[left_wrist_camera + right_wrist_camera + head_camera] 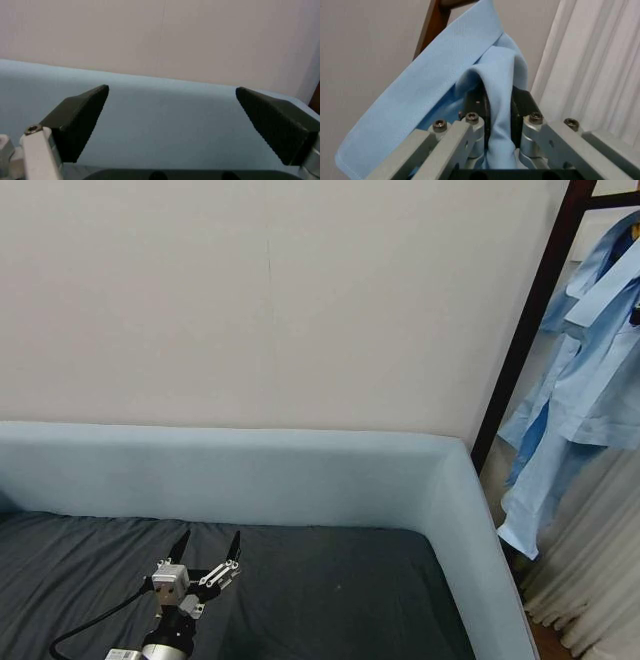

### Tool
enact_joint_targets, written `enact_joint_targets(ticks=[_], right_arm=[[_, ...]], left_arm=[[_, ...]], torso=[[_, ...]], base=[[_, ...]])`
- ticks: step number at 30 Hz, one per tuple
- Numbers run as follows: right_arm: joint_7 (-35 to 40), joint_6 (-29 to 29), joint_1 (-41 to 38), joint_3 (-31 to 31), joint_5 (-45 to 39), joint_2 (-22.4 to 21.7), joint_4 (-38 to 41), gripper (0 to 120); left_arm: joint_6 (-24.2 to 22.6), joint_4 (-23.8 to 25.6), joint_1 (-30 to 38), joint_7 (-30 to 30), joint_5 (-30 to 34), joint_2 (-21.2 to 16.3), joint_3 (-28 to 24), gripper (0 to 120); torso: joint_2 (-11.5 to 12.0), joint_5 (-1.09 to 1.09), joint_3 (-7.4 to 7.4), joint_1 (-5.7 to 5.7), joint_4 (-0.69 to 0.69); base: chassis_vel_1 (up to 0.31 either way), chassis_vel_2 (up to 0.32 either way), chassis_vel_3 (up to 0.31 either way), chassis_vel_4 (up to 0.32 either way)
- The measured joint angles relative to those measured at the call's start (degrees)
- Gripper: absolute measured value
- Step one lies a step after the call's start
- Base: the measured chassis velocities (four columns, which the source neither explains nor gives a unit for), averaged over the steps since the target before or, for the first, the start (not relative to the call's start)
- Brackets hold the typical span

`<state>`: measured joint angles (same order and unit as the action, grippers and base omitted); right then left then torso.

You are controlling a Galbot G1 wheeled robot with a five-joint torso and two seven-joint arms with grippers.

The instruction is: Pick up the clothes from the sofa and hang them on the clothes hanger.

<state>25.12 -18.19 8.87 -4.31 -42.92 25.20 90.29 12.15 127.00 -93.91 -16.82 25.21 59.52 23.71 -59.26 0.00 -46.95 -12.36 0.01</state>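
Head view, 7 o'clock: left end effector (pixel 211 538) spread wide, empty, above sofa seat (pixel 330 590). 2 o'clock: blue shirt (pixel 590 370) draped on wooden rack (pixel 531 320). Right wrist view: right end effector (pixel 498 101) pinching shirt fold, curtain (pixel 600 67) beside.

Left claw (pixel 172 90), two dark wedge-shaped fingers (pixel 80 120) spread wide apart, pale blue sofa backrest (pixel 165 127) at twelve o'clock straight ahead of the claw, plain pale wall (pixel 165 33) rising behind the backrest
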Motion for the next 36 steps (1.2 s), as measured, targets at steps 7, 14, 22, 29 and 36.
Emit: enact_joint_targets(ticks=[7, 14, 22, 29, 36], right_arm=[[2.2, -5.3, -0.8, 0.0, -3.4, -0.3, 1.4, 8], [4.6, -7.8, -3.3, 1.3, -6.3, 0.5, 2.8, 8], [9.1, -13.4, -11.2, 7.3, -9.7, 2.5, 2.3, 8], [10.4, -16.1, -11.7, 7.7, -11.5, 2.2, 3.6, 8], [9.4, -16.6, -11.2, 7.1, -11.9, 1.3, 3.9, 9]], left_arm=[[0.0, 0.0, 0.0, 0.0, 0.0, 0.0, 0.0, 100], [0.0, 0.0, 0.0, 0.0, 0.0, 0.0, 0.0, 100], [0.0, 0.0, 0.0, 0.0, 0.0, 0.0, 0.0, 100], [0.0, 0.0, 0.0, 0.0, 0.0, 0.0, 0.0, 100], [0.0, 0.0, 0.0, 0.0, 0.0, 0.0, 0.0, 100]], torso=[[0.0, 0.00, 0.00, 0.00, -0.01], [0.0, 0.01, 0.00, 0.00, -0.01], [0.0, -0.03, 0.00, 0.00, 0.01], [0.0, 0.00, 0.00, 0.01, -0.01], [0.0, 0.00, 0.00, 0.00, -0.01]], base=[[0.000, 0.000, 0.000, 0.000], [0.000, 0.000, 0.000, 0.000], [0.000, 0.000, 0.000, 0.000], [0.000, 0.000, 0.000, 0.000], [0.000, 0.000, 0.000, 0.000]])
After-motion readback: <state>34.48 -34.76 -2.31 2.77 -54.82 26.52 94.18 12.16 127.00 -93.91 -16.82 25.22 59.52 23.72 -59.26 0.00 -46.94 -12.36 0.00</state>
